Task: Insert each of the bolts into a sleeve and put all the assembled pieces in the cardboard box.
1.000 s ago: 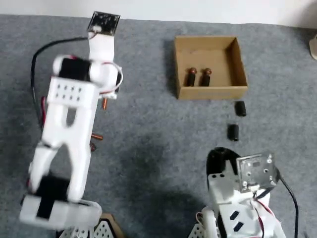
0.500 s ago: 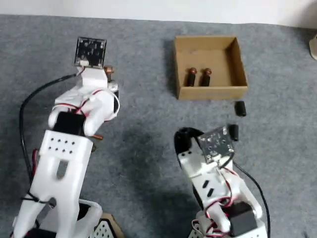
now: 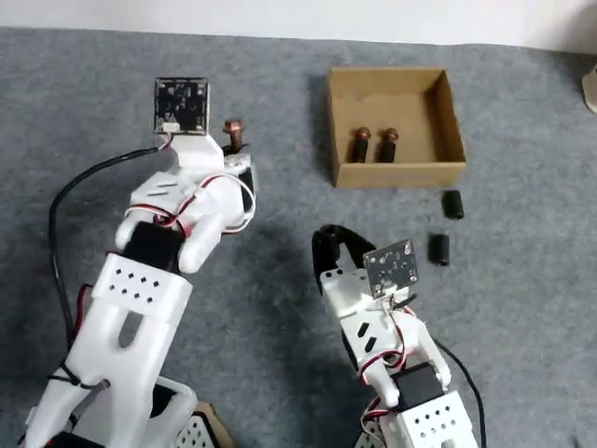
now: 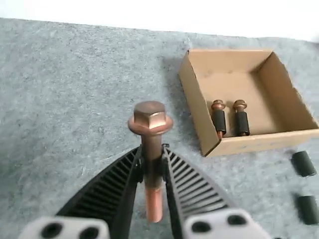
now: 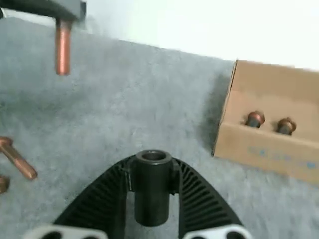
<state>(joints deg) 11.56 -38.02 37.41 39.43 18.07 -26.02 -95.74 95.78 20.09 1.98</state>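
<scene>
Grey fuzzy mat [image 3: 280, 93] is the ground all round, flat, same texture in front of & behind the left gripper [image 4: 151, 149] and the right gripper [image 5: 151, 169]. White wall [image 3: 298, 17], plain, runs along the mat's far edge, ahead of both tips. Light soft & diffuse. Blurred dark shadow [image 3: 280, 280] on the mat btwn the two, spreading back toward the near edge. Pale object [image 3: 590, 89] at the mat's edge, well off past the right gripper's outer side; can't tell what it is. Brown board corner [image 3: 207, 415] far behind the left gripper, at the near edge.
</scene>
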